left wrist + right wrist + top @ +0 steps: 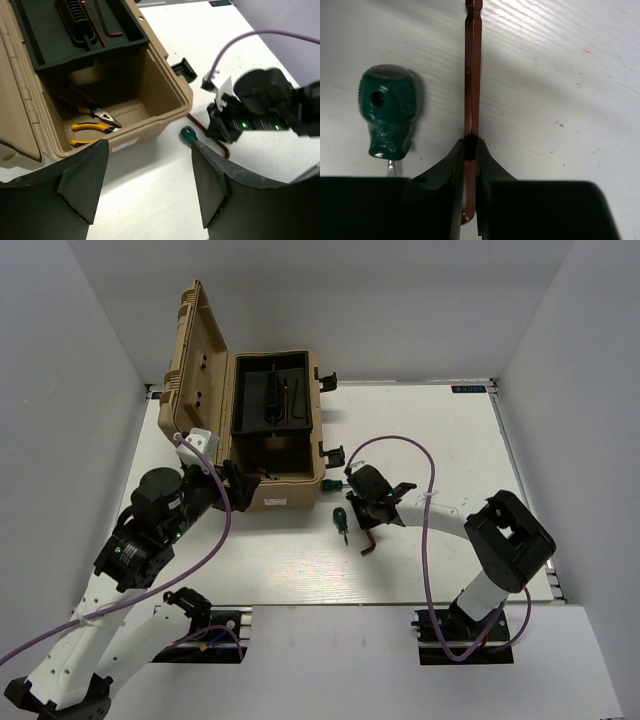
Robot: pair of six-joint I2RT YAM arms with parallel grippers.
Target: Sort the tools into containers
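Note:
The tan toolbox [283, 497] stands open with its lid [196, 360] up on the left. Yellow-handled pliers [92, 120] lie in its deep bottom, and hex keys [107, 20] lie in the black tray [270, 390]. My right gripper [471, 145] is shut on a reddish-brown hex key [473, 75] low over the table, right of the box [368, 520]. One green screwdriver [387, 117] lies just left of it [341, 521]. A second one [329, 484] lies by the box's corner. My left gripper [149, 165] is open and empty at the box's front left [238, 485].
Black side latches [332, 453] stick out from the box's right side. A purple cable [420, 455] loops over the table from the right arm. White walls close in the table at the back and both sides.

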